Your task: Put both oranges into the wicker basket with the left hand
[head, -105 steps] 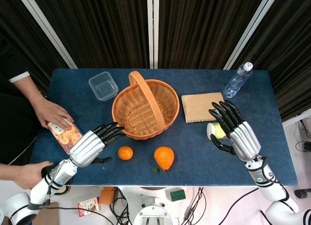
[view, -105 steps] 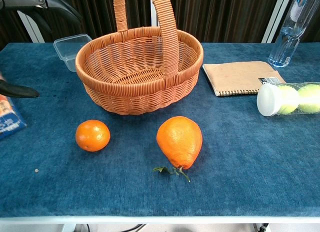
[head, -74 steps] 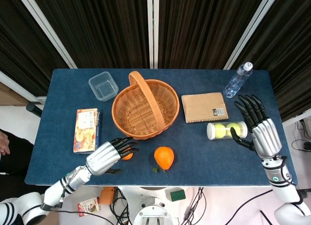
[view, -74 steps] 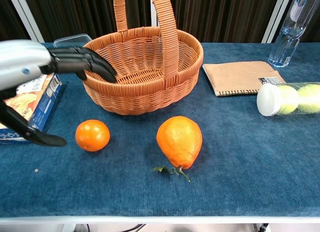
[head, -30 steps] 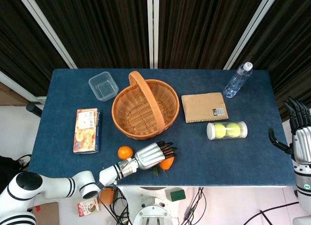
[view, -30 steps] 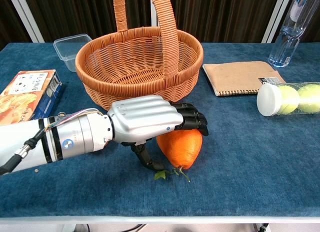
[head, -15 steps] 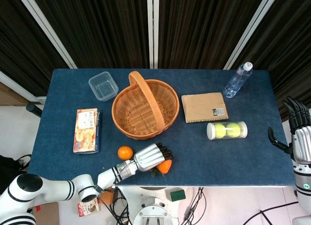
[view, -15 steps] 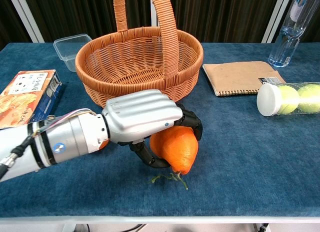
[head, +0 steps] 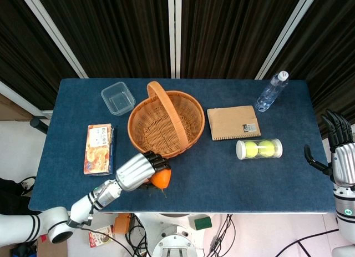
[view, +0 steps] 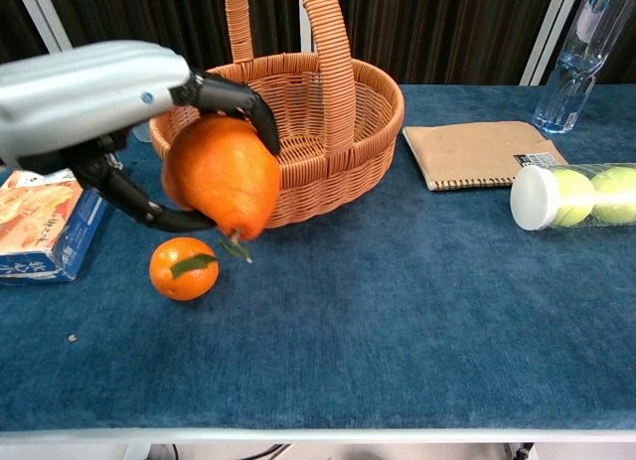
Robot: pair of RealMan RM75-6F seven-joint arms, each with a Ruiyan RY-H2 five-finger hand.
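The large orange (view: 225,175) is now off the table: half a second ago it was only just tilting up from the cloth near the front edge, and it has since been carried up and to the robot's left. In the chest view it hangs clear of the surface, stem and leaf trailing below, in front of the near wall of the wicker basket (view: 338,177). That completes the pick; the transfer over the rim is, in my judgement, the step now in hand.

The left hand (view: 94,102) has the fruit enclosed, fingers curled over its top and far side, thumb hooked beneath it. The grasp looks secure, though contact on the hidden side cannot be confirmed.

The small orange (view: 184,267) rests on the blue table (view: 417,311), directly below the held fruit and apart from it, untouched. Neither orange is in the basket yet.

The head view places the left hand (head: 137,171) just short of the basket's front rim.

The right hand (head: 341,154) hangs off the table's right edge, fingers spread, holding nothing.
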